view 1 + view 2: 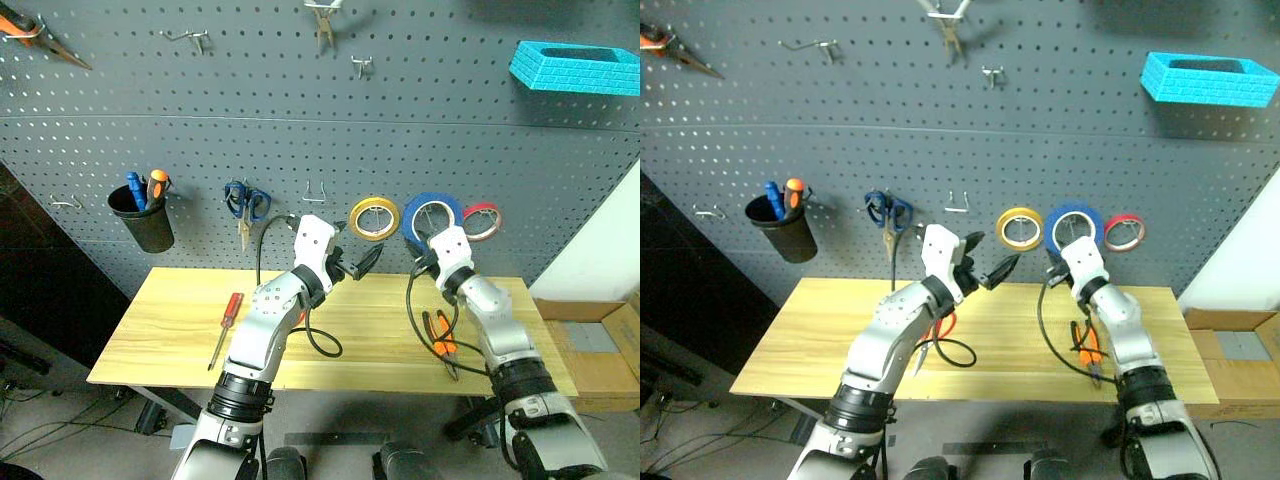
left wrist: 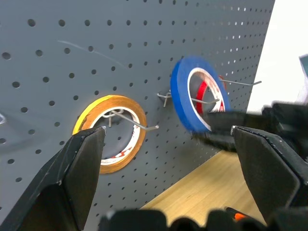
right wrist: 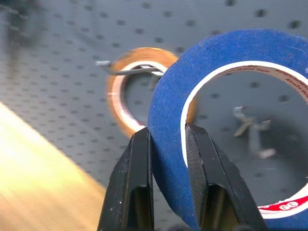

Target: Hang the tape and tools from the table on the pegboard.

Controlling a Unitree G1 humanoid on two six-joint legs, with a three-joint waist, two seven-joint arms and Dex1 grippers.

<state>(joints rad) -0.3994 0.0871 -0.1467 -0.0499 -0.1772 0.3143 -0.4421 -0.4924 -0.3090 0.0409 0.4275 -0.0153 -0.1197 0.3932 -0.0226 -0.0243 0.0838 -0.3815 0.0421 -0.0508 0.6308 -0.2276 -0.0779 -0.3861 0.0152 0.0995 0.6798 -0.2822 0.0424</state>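
My right gripper (image 3: 167,129) is shut on the lower rim of the blue tape (image 1: 432,214) and holds it upright against the dark grey pegboard (image 1: 300,150), between a yellow roll and a red roll. A metal hook (image 2: 207,101) shows through the tape's hole; I cannot tell if the roll rests on it. My left gripper (image 1: 360,262) hovers open and empty in front of the yellow roll. The red-handled screwdriver (image 1: 226,325) lies at the left of the wooden table (image 1: 170,330), and the orange-and-black pliers (image 1: 441,342) lie at the right. Red-handled scissors (image 1: 942,326) peek out under my left arm.
On the pegboard hang a yellow roll (image 1: 373,218), a thin red roll (image 1: 482,221), blue-handled scissors (image 1: 245,203), a black cup (image 1: 143,220) of pens, two pliers higher up and a blue bin (image 1: 575,66). An empty hook (image 1: 315,190) sits beside the scissors. A cardboard box (image 1: 600,350) stands right of the table.
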